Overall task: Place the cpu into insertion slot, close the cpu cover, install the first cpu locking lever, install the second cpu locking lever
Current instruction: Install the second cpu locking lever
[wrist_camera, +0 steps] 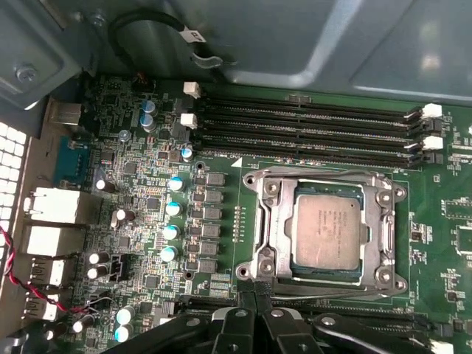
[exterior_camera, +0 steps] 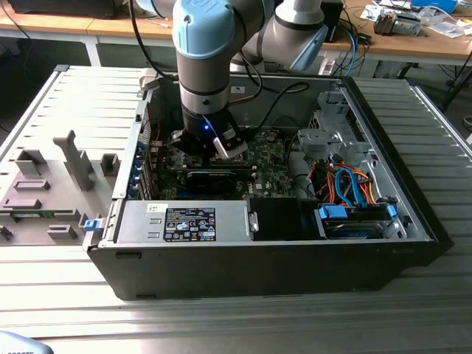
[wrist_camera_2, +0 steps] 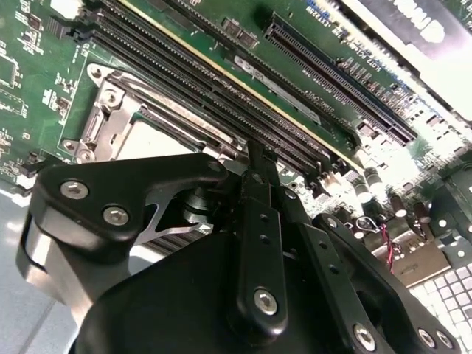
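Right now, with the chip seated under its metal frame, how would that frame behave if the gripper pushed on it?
The cpu cover looks like thin stamped metal, so probably light and slightly springy. It seems to lie flat around the cpu, so a downward push likely moves it little. The gripper sits at its edge.

Ribbed grey metal table (exterior_camera: pixel 413 295). Wooden bench (exterior_camera: pixel 96 28) behind, white legs, cluttered with cables and papers at the exterior view's right. Grey fixture tray (exterior_camera: pixel 44 199) at the exterior view's left. Even indoor light.
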Controlling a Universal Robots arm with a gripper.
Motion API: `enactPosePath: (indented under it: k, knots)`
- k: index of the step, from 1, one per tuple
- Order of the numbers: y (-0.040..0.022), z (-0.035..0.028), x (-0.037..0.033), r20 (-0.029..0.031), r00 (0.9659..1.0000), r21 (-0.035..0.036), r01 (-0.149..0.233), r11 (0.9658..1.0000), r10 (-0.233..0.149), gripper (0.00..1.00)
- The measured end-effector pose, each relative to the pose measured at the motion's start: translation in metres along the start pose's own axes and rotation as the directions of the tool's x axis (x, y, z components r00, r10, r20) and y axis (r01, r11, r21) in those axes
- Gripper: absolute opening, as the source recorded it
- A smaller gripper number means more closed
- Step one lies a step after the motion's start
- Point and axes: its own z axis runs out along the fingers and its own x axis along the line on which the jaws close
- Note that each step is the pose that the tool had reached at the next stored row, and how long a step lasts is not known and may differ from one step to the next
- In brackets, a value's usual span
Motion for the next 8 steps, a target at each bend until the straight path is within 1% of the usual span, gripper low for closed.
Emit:
enactPosePath:
  k: [8]
  knots:
    - [-0.0003, 0.0058, 0.0032, -0.0024, 0.9998, -0.009, 0.017, 0.9998, -0.017, 0.11]
